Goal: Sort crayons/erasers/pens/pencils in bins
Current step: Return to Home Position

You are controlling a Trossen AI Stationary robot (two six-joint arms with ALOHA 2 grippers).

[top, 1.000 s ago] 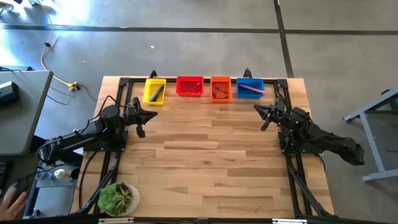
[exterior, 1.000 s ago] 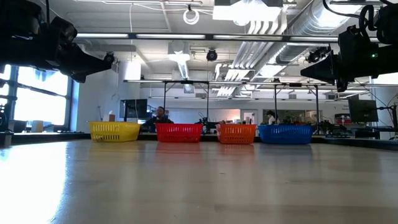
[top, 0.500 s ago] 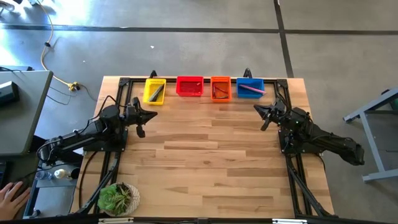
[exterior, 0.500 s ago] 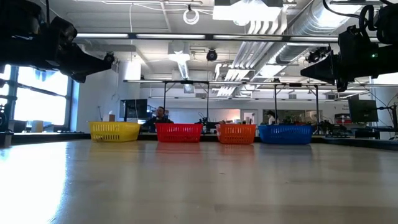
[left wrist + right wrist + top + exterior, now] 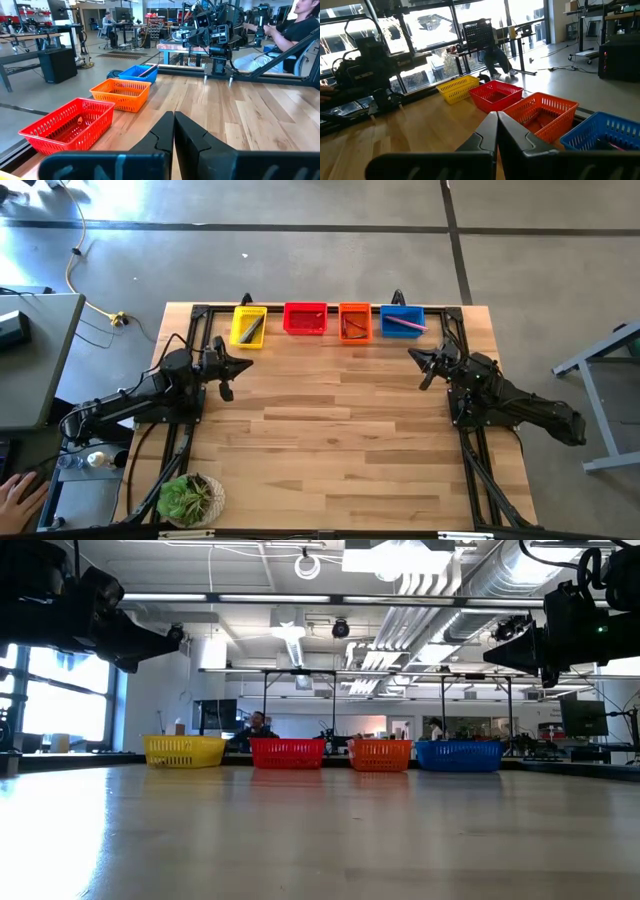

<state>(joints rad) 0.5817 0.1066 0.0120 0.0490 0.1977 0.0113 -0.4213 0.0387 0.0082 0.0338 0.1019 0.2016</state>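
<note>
Wood tabletop [image 5: 330,430] below, I see left gripper [image 5: 243,368] and right gripper [image 5: 413,357] both pressed together, short of the bins [image 5: 305,306].

left arm [image 5: 135,398], right arm [image 5: 520,405]: black | 2 tapered fingers [image 5: 161,134] each | cables [image 5: 178,340] seemingly black

high: straight down | low: level, far | wrists: forward, near | shared: bins [image 5: 287,753]
</note>
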